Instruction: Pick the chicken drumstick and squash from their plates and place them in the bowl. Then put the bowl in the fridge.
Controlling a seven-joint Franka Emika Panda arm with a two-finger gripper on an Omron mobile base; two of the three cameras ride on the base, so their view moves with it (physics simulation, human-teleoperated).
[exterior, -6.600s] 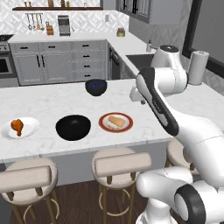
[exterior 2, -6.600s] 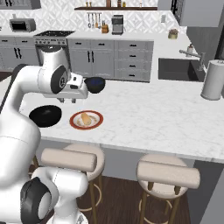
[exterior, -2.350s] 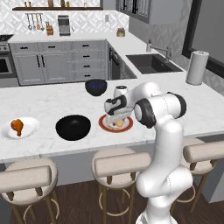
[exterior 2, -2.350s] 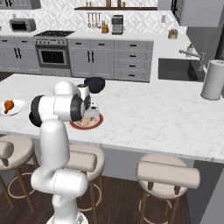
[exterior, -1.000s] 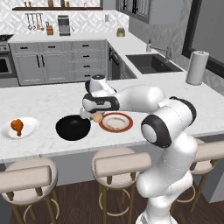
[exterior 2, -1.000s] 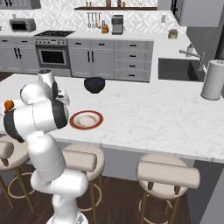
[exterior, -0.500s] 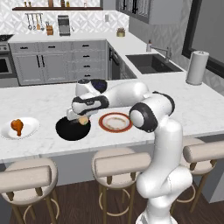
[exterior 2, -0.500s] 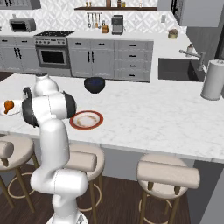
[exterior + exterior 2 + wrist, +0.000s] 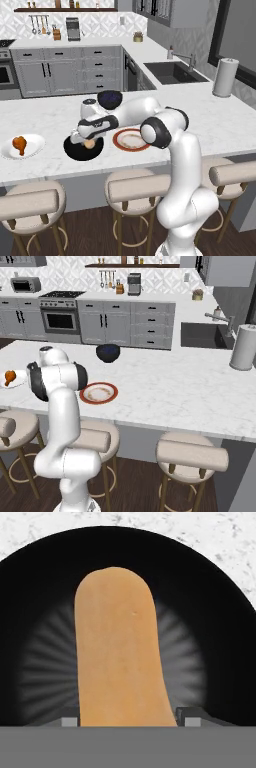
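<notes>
My gripper is shut on the squash, a pale tan piece held low over the black bowl. In the hand view the squash runs up the middle between my fingertips, with the glossy bowl spread underneath it. The chicken drumstick lies on the white plate at the left of the counter. The terracotta-rimmed plate beside the bowl holds nothing. From the right base view the drumstick and the rimmed plate show, and my arm covers the bowl. The fridge is out of view.
A smaller dark blue bowl stands behind the black bowl on the marble counter. A paper towel roll stands at the far right near the sink. Stools line the near edge of the counter.
My arm has swung left from the rimmed plate to over the black bowl, carrying the squash. The grip has stayed the same.
</notes>
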